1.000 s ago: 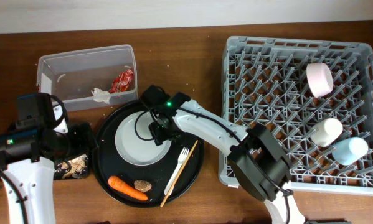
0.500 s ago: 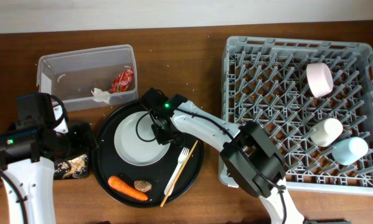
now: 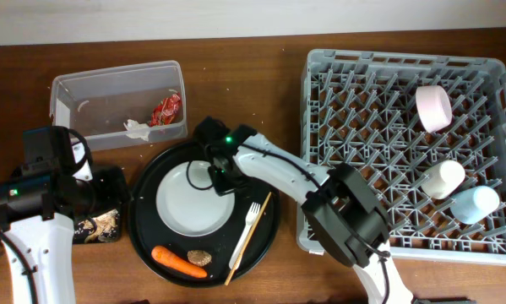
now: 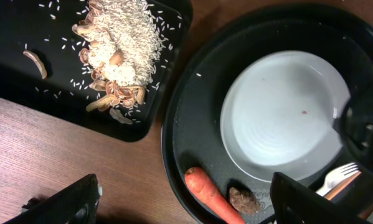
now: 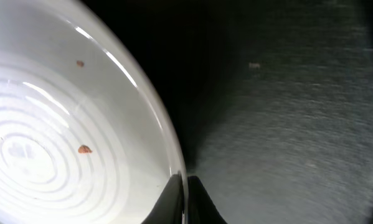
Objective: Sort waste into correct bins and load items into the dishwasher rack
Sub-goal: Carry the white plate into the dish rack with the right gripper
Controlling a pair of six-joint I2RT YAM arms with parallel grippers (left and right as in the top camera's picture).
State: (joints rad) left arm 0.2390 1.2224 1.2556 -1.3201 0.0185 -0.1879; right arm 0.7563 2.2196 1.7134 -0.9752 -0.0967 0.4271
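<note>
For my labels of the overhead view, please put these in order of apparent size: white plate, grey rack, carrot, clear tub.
From largest to smallest:
1. grey rack
2. clear tub
3. white plate
4. carrot
No two look alike in size.

The tabletop [image 3: 261,59] is brown wood grain. The dishwasher rack [image 3: 405,59] is grey with a lattice floor, holding a pale pink bowl [image 3: 433,107], a small white cup [image 3: 443,179] and a light blue cup [image 3: 475,203]. The round tray [image 3: 147,236] is black; on it the plate [image 3: 189,198] is white with faint concentric rings and brown specks, the carrot [image 3: 178,262] orange, the round piece [image 3: 200,257] brown, the fork [image 3: 253,211] white. The tub [image 3: 62,93] is clear, with a red wrapper [image 3: 166,109] and white napkin [image 3: 137,128]. The rectangular tray [image 4: 24,93] is black, its grains [image 4: 121,43] beige-white.
</note>
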